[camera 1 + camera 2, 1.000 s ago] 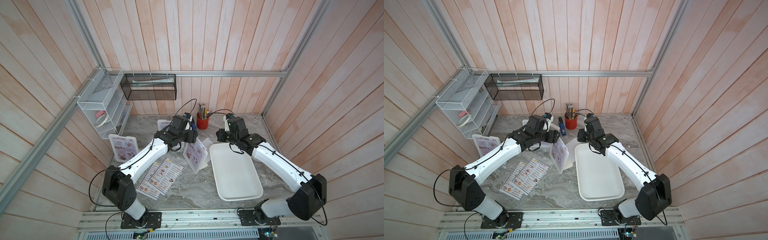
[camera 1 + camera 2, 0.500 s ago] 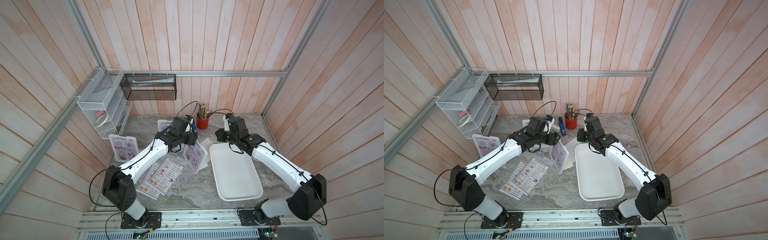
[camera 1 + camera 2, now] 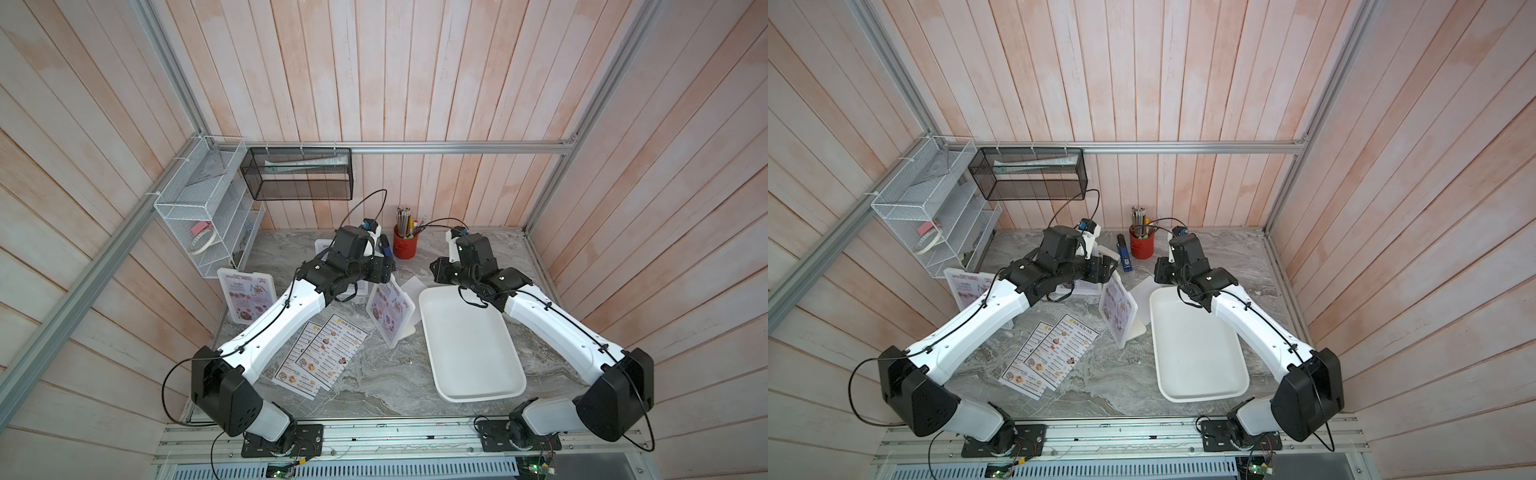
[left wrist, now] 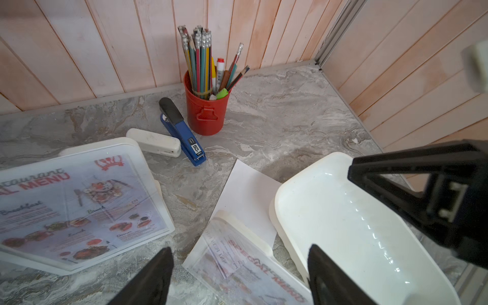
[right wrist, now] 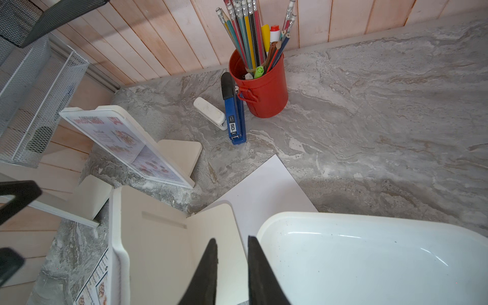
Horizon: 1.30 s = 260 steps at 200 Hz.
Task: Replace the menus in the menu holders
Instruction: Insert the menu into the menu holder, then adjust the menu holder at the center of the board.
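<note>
Right, the middle white plastic menu holder point(image 3: 390, 311) w/ rounded corners stands tilted on its flat foot just beside the shallow white tray point(image 3: 469, 353). It has a pinkish "SPECIAL MENU" sheet point(image 4: 245, 272) in it. The left gripper point(image 4: 240, 249) hangs over its top edge, fingers wide apart, nothing btw them. The right gripper point(image 5: 231, 239) is on that holder's back side, over the foot. Its fingers are only a narrow slot apart, also holding nothing.

2nd holder point(image 3: 247, 297) stands by the left wall near the white wire rack point(image 3: 208, 212). 3rd holder point(image 4: 79, 206) is at the back, mostly hidden by the left arm in both top views. Both carry pinkish menus.

Two white "DIM SUM INN" sheets point(image 3: 322, 357) lie flat and overlapping on the grey marble-look tabletop point(image 3: 374, 386), next to the left arm. A blank white sheet point(image 4: 250, 200) lies flat btw the middle holder's foot and the tray's far corner.

At the back wall: red cup of pencils point(image 3: 404, 245), w/ a blue stapler point(image 4: 182, 132) just beside it.
</note>
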### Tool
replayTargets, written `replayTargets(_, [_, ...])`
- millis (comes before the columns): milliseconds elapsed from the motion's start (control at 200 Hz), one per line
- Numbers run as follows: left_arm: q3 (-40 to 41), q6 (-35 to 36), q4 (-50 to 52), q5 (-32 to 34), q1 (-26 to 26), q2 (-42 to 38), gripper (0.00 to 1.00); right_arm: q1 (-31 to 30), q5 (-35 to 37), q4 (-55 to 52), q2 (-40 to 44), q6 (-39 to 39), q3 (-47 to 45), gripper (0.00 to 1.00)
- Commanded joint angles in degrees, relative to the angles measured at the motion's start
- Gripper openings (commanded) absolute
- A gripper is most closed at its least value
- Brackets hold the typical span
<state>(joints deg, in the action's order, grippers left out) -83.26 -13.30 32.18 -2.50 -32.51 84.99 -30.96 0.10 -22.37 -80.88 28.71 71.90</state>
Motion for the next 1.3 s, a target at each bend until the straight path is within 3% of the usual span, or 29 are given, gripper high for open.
replayTargets(0, [2.69, -1.42, -0.46, 1.53, 2.64, -3.26, 0.82, 0.28, 0.60, -0.66, 2.50, -1.40, -0.94, 0.27])
replayTargets(155, [9.02, -2.41, -0.84, 0.68, 6.96, -7.69, 0.78, 0.92, -1.24, 0.61, 5.03, -1.83, -3.46, 0.29])
replayTargets(340, [15.25, -3.33, 1.92, 2.61, 9.08, -12.28, 0.79, -0.10, -16.60, 4.43, 11.96, -2.18, -9.84, 0.35])
replayTargets(450, [18.99, -4.78, 3.37, 4.91, 10.08, -14.72, 0.81, -4.86, -19.52, 4.70, 17.27, -2.11, -12.48, 0.41])
replayTargets(600, [23.36, -6.09, 4.43, 6.37, 12.28, -17.80, 0.82, -12.62, -16.53, 2.55, 19.60, -1.64, -14.76, 0.51])
replayTargets(700, [24.89, -6.53, 5.17, 6.29, 13.56, -19.38, 0.82, -15.28, -11.22, 0.72, 19.34, -1.38, -16.22, 0.51])
replayTargets(1295, [22.25, -6.93, 5.91, 4.52, 13.88, -19.34, 0.82, -15.86, 0.01, 7.52, 11.30, 2.32, -21.96, 0.54])
